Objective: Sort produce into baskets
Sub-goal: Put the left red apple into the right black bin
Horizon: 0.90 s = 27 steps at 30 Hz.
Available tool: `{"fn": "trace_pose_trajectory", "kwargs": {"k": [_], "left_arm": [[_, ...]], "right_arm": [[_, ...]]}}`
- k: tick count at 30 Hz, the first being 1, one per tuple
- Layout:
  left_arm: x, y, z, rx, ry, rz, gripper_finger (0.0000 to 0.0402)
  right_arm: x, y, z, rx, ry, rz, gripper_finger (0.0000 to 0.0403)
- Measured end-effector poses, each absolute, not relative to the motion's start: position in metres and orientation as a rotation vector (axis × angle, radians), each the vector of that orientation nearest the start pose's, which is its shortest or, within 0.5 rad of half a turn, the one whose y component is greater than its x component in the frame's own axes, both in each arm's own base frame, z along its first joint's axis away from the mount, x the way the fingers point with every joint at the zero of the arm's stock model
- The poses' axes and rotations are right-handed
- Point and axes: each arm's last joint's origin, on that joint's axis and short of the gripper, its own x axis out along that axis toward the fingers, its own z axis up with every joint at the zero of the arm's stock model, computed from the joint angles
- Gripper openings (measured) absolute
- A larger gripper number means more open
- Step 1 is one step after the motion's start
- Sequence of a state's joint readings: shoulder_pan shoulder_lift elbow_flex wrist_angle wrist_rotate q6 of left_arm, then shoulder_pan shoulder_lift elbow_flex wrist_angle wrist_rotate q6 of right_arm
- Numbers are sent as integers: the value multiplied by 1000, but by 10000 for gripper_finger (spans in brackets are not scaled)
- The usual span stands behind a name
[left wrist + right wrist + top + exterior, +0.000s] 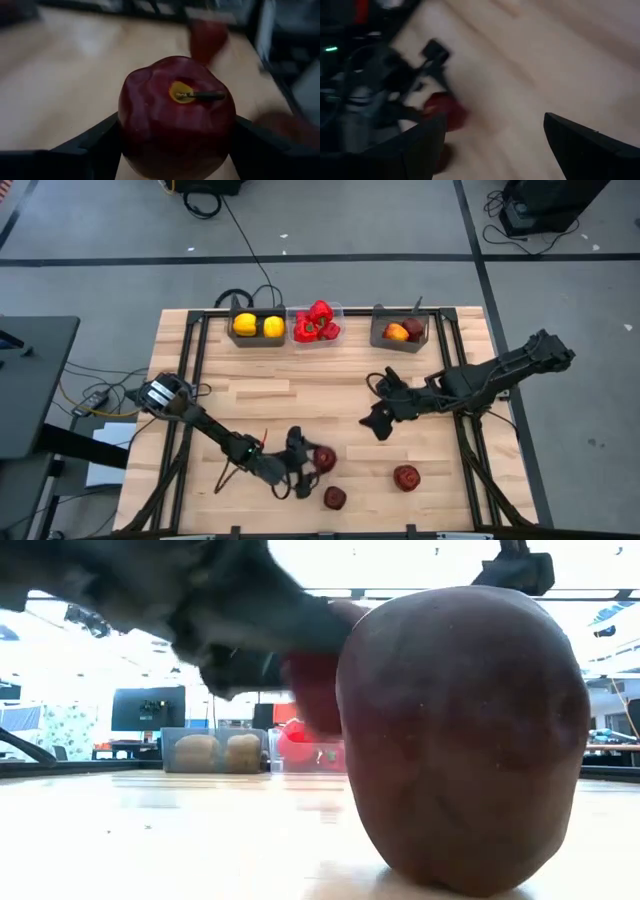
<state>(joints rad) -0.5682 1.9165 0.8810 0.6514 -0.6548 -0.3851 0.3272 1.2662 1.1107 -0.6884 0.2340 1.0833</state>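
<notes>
A dark red apple sits between the fingers of my left gripper near the table's front, its stem end facing the wrist. Two more dark red apples lie on the table: one close in front, one to the right. My right gripper hangs open above the table's middle right, holding nothing, its fingers wide apart. At the far edge stand three baskets: a dark grey one with two yellow peppers, a clear one with red peppers, and a dark grey one with an orange and a dark red piece. My left gripper has the apple between its two fingers, one on each side, with the stem toward the wrist. The fingers come nearly level from the table's left. The apple hangs above the table.
The nearest loose apple lies right beside the left gripper, at the front edge. Black frame rails run along both table sides. Bare wood lies between the baskets and the arms.
</notes>
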Motion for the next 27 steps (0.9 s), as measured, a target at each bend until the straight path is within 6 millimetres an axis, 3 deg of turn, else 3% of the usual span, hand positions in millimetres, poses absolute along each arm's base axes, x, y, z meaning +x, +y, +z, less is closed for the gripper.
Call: {"fn": "trace_pose_trajectory", "kwargs": {"k": [6,10,13,17,23,27], "left_arm": [[333,-161,173,-161,111,236,310],[336,-148,192,-129,58,262,311],[339,-143,203,-110,33,272,311],[344,-142,211,-171,1,236,312],[348,-139,217,-304,-43,231,312],[348,-140,218,-349,-53,215,312]], "right_arm": [[263,94,304,960,701,-248,345],[276,100,303,958,670,-157,348],[284,103,302,877,638,-74,351],[286,108,302,646,624,44,353],[278,107,306,522,566,-79,353],[279,108,306,470,555,-66,353]]}}
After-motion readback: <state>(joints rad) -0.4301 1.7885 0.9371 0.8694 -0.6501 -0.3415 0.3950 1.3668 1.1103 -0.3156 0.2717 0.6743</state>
